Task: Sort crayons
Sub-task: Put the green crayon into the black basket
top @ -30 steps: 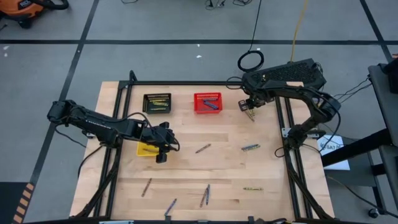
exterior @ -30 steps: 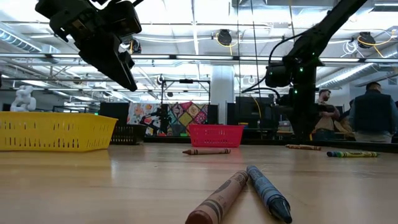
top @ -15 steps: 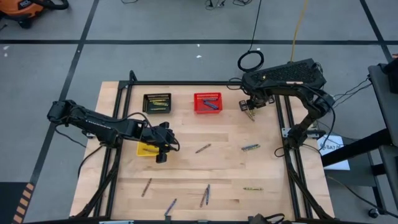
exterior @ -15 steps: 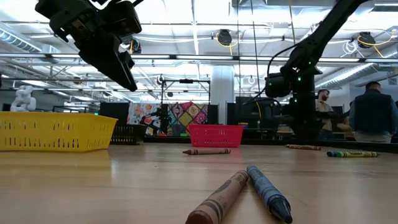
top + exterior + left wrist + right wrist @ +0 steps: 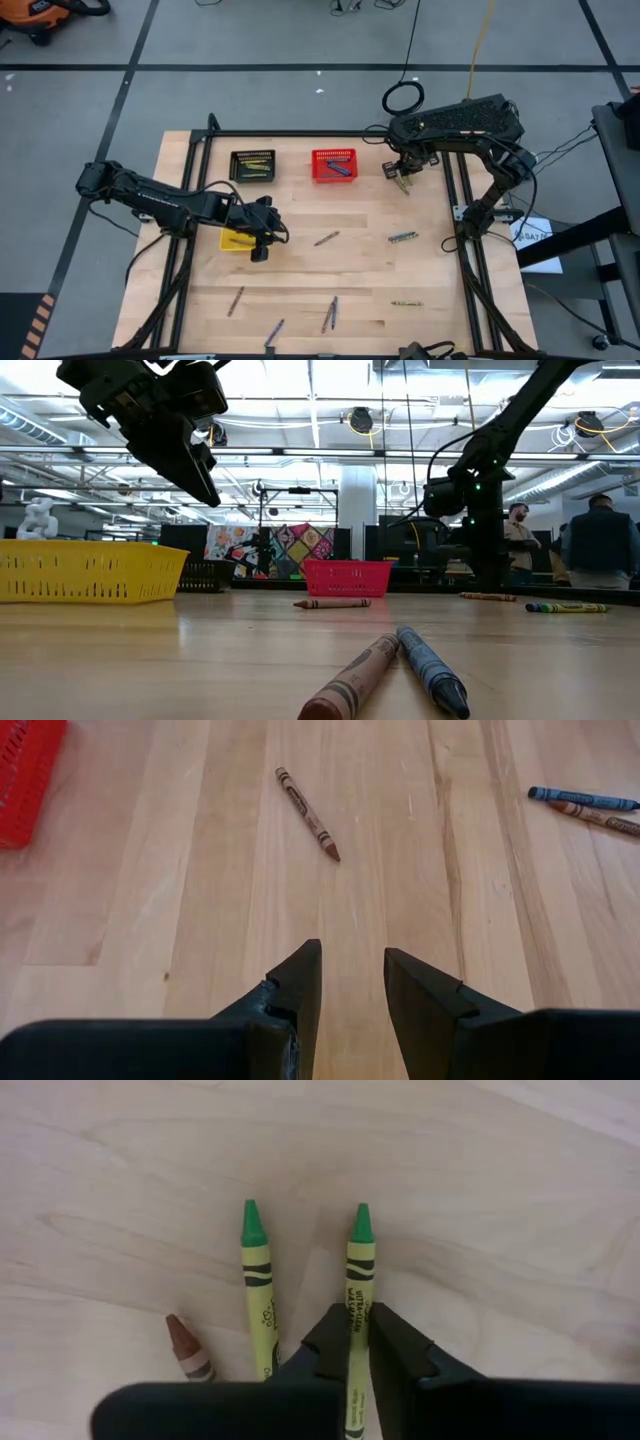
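Observation:
My right gripper (image 5: 357,1342) is down at the table's far right, next to the red basket (image 5: 333,165), and is shut on a yellow-green crayon (image 5: 359,1270). A second yellow-green crayon (image 5: 257,1285) and a brown one (image 5: 187,1347) lie beside it on the wood. My left gripper (image 5: 350,982) hangs open over the table by the yellow basket (image 5: 237,240), with nothing between its fingers. A brown crayon (image 5: 307,813) lies ahead of it. My right gripper pinches the yellow-green crayon's two long sides (image 5: 357,1315) between its two fingers, around mid-length. The fingers come steeply from above. The green tip (image 5: 361,1223) sticks out beyond them. The crayon lies flat at table height, level with its neighbour.
A black basket (image 5: 252,165) stands left of the red one at the far edge. Loose crayons lie at mid-table (image 5: 326,238), to the right (image 5: 402,237) and along the near edge (image 5: 330,314). People stand in the room beyond the table (image 5: 600,545).
My right gripper has sunk a little toward the table over the yellow-green crayons and has shut on one of them. The crayon stays on the wood.

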